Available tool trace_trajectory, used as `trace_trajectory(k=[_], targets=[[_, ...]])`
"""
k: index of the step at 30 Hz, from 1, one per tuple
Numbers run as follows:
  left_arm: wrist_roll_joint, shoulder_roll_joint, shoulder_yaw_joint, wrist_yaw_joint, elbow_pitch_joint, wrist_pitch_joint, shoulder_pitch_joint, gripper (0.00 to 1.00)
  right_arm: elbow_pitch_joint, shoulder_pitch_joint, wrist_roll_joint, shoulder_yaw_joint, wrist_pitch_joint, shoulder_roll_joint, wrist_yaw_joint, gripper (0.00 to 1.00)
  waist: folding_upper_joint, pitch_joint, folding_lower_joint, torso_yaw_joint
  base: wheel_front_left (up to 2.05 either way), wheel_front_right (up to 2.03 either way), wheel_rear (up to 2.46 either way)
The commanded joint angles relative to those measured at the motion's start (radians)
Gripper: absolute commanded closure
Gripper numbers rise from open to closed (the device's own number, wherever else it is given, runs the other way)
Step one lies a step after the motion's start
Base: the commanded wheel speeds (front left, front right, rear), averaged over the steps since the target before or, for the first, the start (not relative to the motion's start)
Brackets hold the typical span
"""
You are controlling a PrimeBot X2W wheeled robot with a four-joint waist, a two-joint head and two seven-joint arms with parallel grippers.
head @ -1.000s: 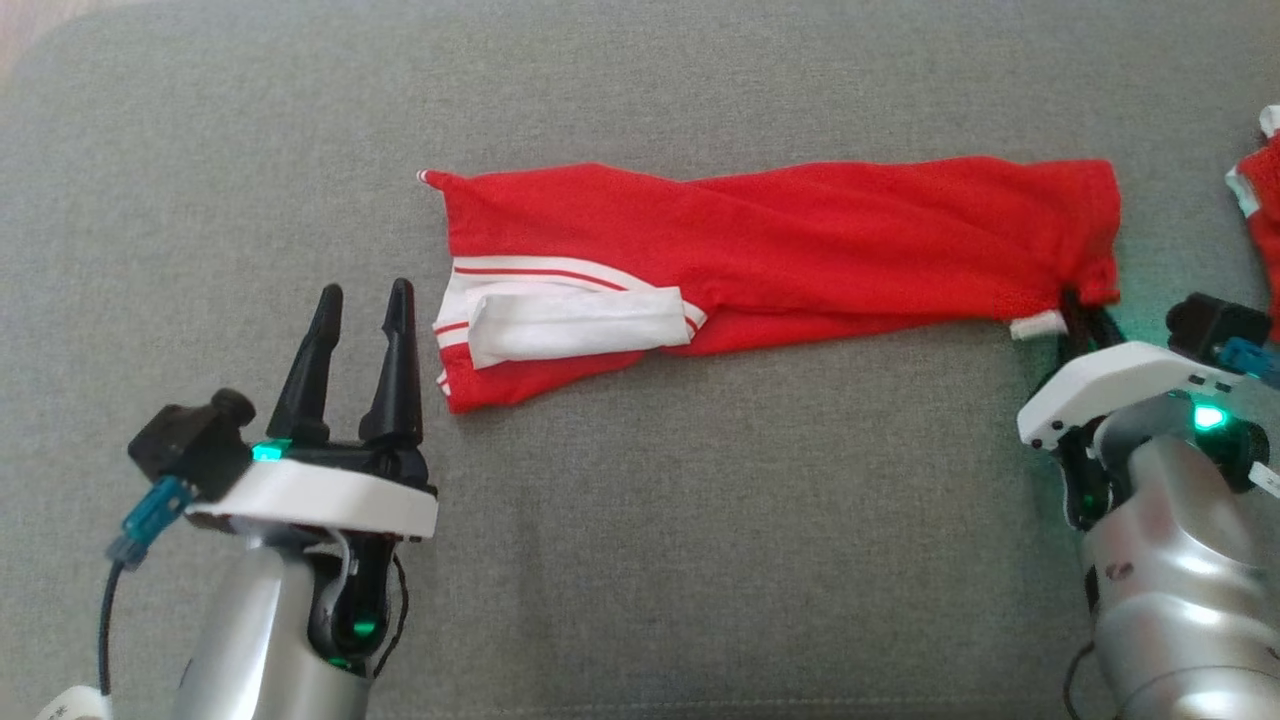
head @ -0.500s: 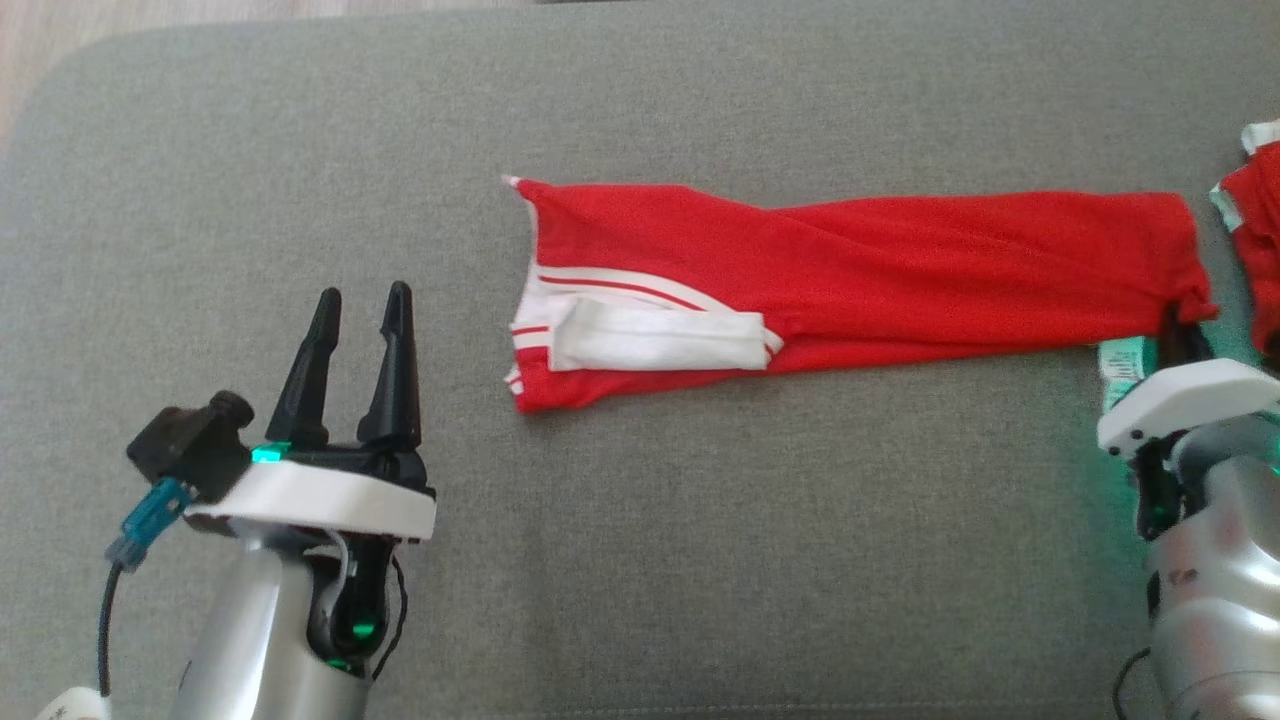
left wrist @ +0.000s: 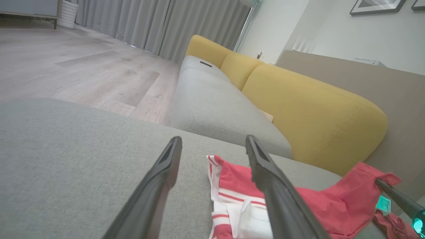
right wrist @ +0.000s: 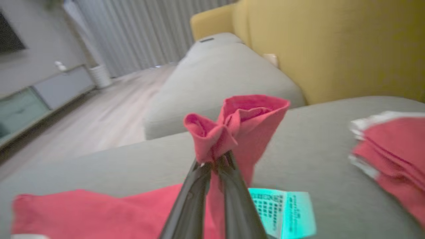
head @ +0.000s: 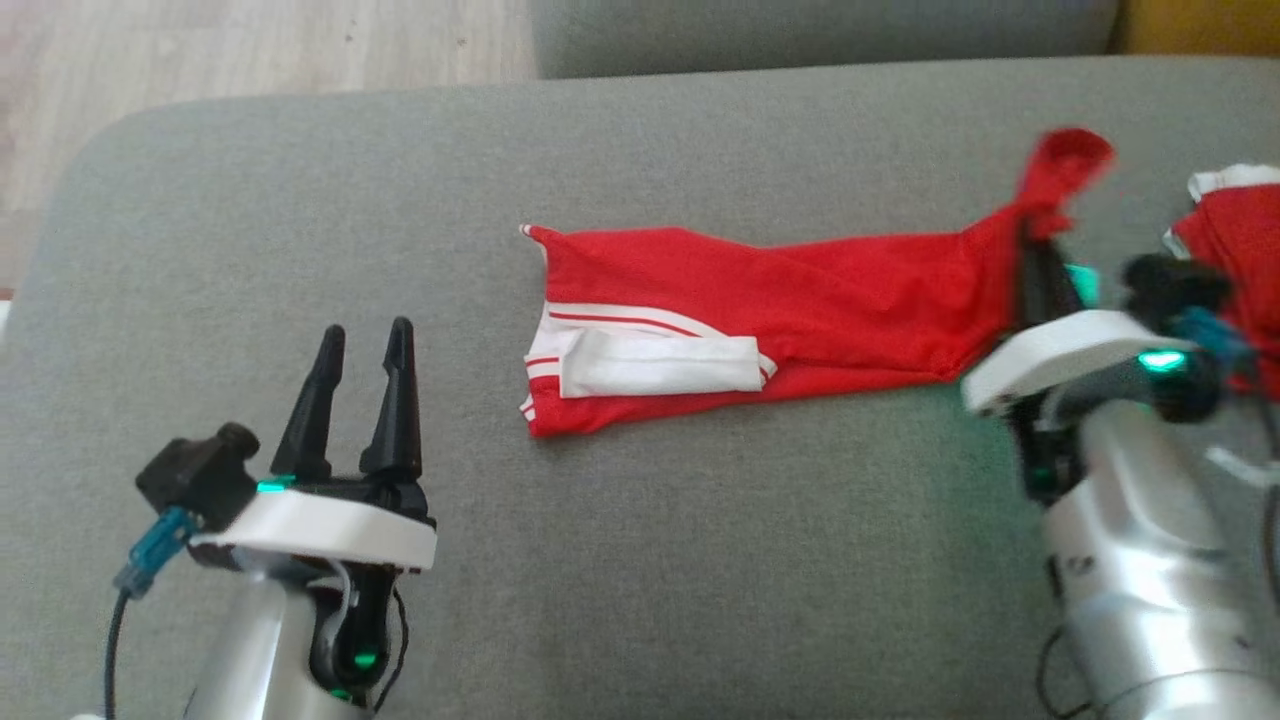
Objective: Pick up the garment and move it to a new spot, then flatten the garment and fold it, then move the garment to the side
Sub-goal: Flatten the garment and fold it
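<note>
Grey sofa cushion (head: 640,560): red garment (head: 800,300) lies across the middle, white-striped left end flat, right end bunched and raised off the fabric. Right gripper (right wrist: 215,159) clamped tight on that bunch. Left gripper (head: 367,335) spread wide, holding nothing, near-left of garment. Second red piece (head: 1235,250) at right edge. Care label (right wrist: 285,209) beside right fingers.

You cannot see the tips of the right gripper (right wrist: 215,163); the bunched end of the garment (right wrist: 239,122) covers them. The print on the tag (right wrist: 285,210) is too blurry to read. The other red cloth (head: 1240,250) is cut off by the head view's right edge.
</note>
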Motion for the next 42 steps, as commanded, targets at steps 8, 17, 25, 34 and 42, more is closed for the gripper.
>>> trace_trajectory(k=[8, 17, 25, 34, 42], targets=[[-0.016, 0.008, 0.017, 0.007, -0.028, -0.005, -0.002, 0.0, -0.184, 0.062, 0.183, 0.298, 0.024, 0.015, -0.001, 1.0, 0.0, -0.038, 0.0, 0.067, 0.0, 0.0, 0.0], [-0.025, 0.008, 0.006, 0.014, -0.026, -0.005, 0.02, 0.0, -0.231, 0.104, 0.253, 0.436, 0.058, 0.015, -0.001, 1.0, 0.0, -0.049, 0.0, 0.176, 0.0, 0.0, 0.0], [-0.027, 0.008, 0.003, 0.012, -0.024, -0.005, 0.028, 0.0, -0.175, 0.096, 0.297, 0.503, 0.056, 0.015, -0.001, 1.0, 0.0, -0.031, 0.0, 0.234, 0.0, 0.0, 0.0], [-0.044, 0.008, -0.011, 0.015, -0.027, -0.005, 0.005, 0.0, -0.077, 0.027, 0.363, 0.627, 0.063, 0.015, -0.001, 0.45, 0.0, 0.012, 0.0, 0.258, 0.0, 0.0, 0.0], [-0.048, 0.008, -0.005, 0.019, -0.023, -0.005, -0.002, 0.0, -0.118, 0.001, 0.495, 0.801, 0.026, 0.015, -0.001, 0.0, 0.0, 0.018, 0.0, 0.231, 0.0, 0.0, 0.0]])
